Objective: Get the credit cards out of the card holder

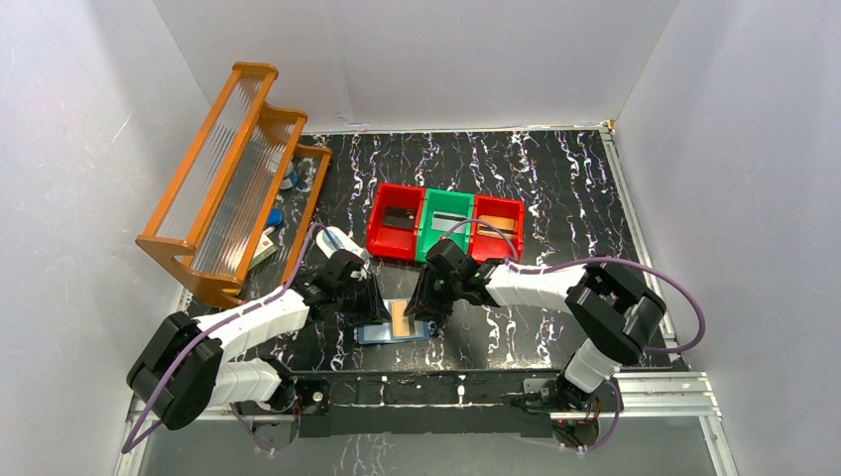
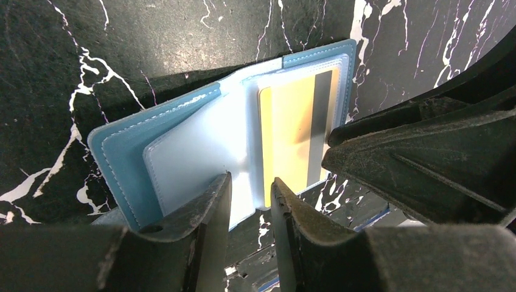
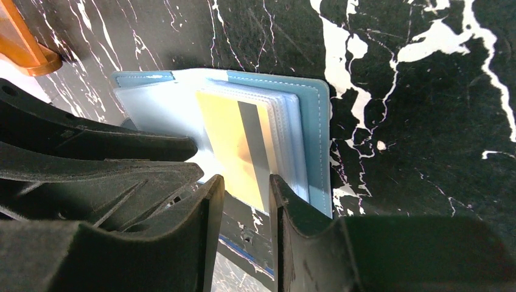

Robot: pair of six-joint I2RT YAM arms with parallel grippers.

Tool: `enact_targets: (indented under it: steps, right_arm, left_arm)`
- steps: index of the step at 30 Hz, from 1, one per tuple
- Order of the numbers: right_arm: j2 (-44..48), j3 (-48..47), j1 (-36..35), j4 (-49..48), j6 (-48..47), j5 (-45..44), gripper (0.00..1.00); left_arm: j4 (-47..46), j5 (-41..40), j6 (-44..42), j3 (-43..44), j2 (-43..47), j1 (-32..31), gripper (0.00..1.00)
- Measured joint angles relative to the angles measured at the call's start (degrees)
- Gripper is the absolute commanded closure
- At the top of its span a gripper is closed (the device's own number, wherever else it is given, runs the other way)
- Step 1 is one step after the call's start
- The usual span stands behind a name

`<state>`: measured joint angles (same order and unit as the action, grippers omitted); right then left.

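Flat blue card holder [image 2: 122,152] lies open on the black marbled bench [image 2: 61,61]. Left end effector [image 2: 251,185], narrowly parted, sits at its clear plastic sleeve [image 2: 195,164], likely steadying it. Right end effector [image 3: 243,182], narrow, straddles the tan-orange credit card [image 3: 234,134] edge, probably to pull it out; can't tell if it grips.

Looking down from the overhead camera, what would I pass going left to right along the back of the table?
Orange rack with ribbed clear panels → red plastic bin → green plastic bin → second red plastic bin.
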<state>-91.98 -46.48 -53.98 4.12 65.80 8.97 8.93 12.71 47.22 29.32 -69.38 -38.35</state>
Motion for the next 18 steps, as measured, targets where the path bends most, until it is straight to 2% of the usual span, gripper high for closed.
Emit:
enact_targets:
  steps: [18]
  right_arm:
    - [0.1,-0.2,0.0,0.5,-0.2,-1.3,0.56]
  left_arm:
    - [-2.5,0.0,0.5,-1.5,0.0,0.0,0.72]
